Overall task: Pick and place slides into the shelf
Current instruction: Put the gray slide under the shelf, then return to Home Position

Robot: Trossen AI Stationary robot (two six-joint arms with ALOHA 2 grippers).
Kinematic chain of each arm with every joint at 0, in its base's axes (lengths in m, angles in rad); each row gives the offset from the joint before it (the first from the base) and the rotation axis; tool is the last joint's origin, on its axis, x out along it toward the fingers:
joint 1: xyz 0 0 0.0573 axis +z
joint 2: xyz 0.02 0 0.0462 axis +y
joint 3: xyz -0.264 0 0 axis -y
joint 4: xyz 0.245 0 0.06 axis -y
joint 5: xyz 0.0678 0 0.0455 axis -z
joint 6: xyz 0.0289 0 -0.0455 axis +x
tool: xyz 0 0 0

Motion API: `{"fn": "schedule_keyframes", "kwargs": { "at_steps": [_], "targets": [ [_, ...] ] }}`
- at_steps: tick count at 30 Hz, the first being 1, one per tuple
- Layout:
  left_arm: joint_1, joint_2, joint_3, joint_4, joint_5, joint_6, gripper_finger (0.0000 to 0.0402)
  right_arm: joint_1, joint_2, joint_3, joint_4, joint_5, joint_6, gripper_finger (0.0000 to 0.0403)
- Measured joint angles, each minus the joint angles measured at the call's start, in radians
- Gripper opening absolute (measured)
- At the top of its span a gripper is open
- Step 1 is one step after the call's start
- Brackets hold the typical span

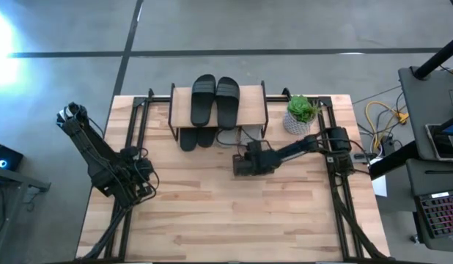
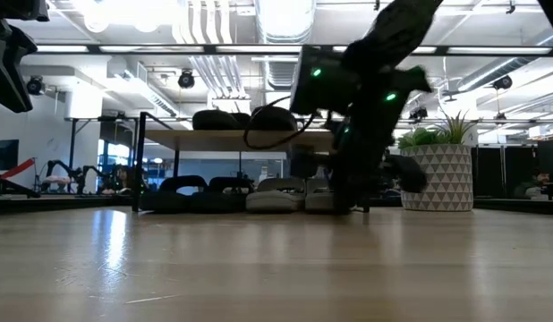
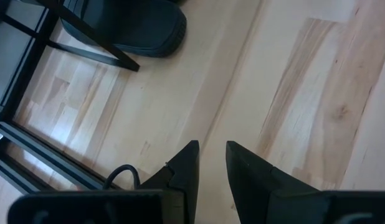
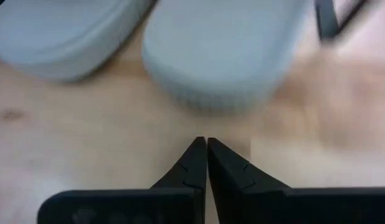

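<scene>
Low view alone, grey slides under shelf

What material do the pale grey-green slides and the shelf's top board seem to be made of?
The pale grey-green slides look like matte moulded foam or rubber: smooth, rounded, without shine. The small shelf's light top board looks like pale unglossed wood, resembling the tabletop; its thin black frame looks like metal.

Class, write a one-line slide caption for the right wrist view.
Right gripper, fingers shut, faces two pale grey-green slides on the table.

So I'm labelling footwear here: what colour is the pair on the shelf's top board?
Black, both slides on the shelf; the high view shows it best.
</scene>
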Motion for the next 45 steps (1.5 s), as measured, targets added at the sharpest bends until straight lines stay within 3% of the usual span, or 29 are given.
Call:
{"fn": "schedule_keyframes", "kwargs": {
  "at_steps": [5, 13, 16, 18, 20, 24, 28, 30, 32, 36, 39, 45],
  "targets": [
    [0.0, 0.0, 0.0, 0.003, 0.0, 0.0, 0.0065, 0.115, -0.03, 0.013, -0.121, 0.054, 0.242, 0.0008],
    [0.0, 0.0, 0.0, 0.082, -0.015, 0.012, 0.0065, 0.398, -0.236, 0.089, -0.217, 0.069, 0.187, 0.0008],
    [0.0, -0.008, 0.011, 0.182, -0.025, 0.123, 0.0065, 0.501, -0.306, 0.121, -0.215, 0.173, 0.211, 0.0008],
    [0.0, -0.035, 0.02, 0.284, -0.04, 0.265, 0.0065, 0.534, -0.349, 0.125, -0.201, 0.182, 0.224, 0.0008],
    [0.003, -0.078, 0.02, 0.362, -0.102, 0.399, 0.0065, 0.542, -0.387, 0.116, -0.137, 0.169, 0.127, 0.0008],
    [0.064, -0.221, 0.019, 0.471, -0.158, 0.564, 0.0065, 0.447, -0.429, 0.07, 0.09, 0.148, -0.114, 0.0008],
    [0.101, -0.395, -0.022, 0.676, -0.129, 0.65, 0.0065, 0.314, -0.382, 0.05, 0.673, -0.068, -0.54, 0.0008],
    [0.1, -0.465, -0.07, 0.861, -0.067, 0.733, 0.0065, 0.266, -0.328, 0.052, 0.968, -0.181, -0.711, 0.0008],
    [0.1, -0.518, -0.134, 1.086, -0.028, 0.832, 0.0065, 0.231, -0.288, 0.069, 1.117, -0.223, -0.814, 0.0008],
    [0.1, -0.64, -0.235, 1.345, -0.021, 1.02, 0.0063, 0.152, -0.282, 0.088, 1.01, -0.282, -0.854, 0.0008],
    [0.102, -0.722, -0.264, 1.315, -0.052, 1.076, 0.005, 0.089, -0.298, 0.085, 0.861, -0.408, -0.813, 0.0008],
    [0.103, -0.944, -0.273, 1.179, -0.101, 1.075, 0.0005, 0.001, -0.426, 0.071, 0.634, -0.488, -0.82, 0.0008]
  ]
}}
